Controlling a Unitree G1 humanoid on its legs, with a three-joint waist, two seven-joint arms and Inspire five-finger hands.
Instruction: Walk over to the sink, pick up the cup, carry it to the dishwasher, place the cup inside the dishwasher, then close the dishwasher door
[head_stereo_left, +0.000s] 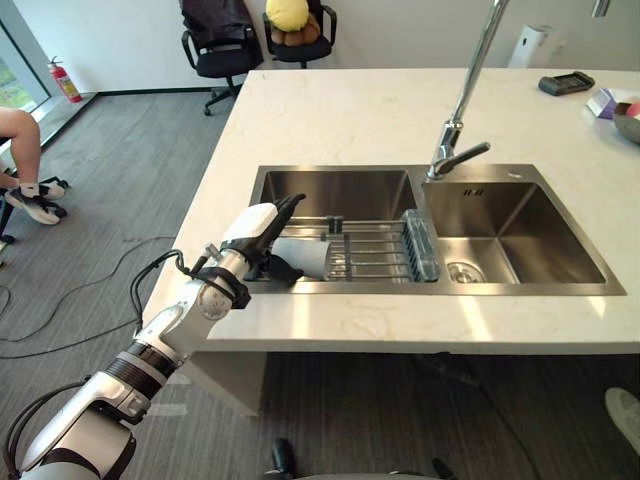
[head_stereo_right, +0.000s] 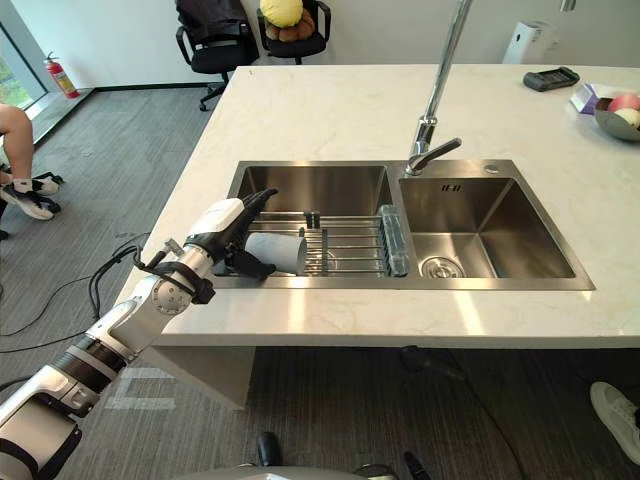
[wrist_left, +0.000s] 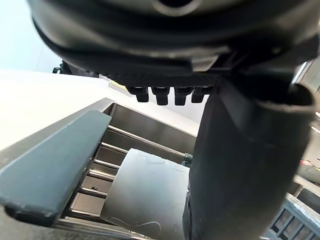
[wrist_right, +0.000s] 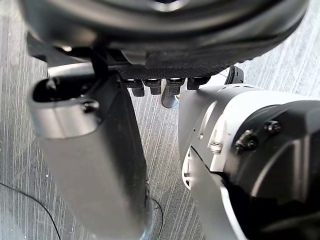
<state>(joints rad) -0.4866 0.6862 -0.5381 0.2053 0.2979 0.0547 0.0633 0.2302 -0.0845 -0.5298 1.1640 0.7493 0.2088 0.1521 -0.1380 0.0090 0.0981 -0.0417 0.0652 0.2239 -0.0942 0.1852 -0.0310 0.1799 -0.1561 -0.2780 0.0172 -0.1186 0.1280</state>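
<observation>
The cup lies on the rack in the sink, left basin.

The sink is brushed steel, the counter glossy marbled stone, the cup matt grey (smooth).

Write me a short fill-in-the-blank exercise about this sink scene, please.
1. The cup lies on its ____ on the rack.
2. The sink has ____ basins, and the rack spans the one on the robot's left.
3. The hand reaching around the cup, fingers straight, is the robot's ____ one.

Missing words: side; two; left.
</observation>
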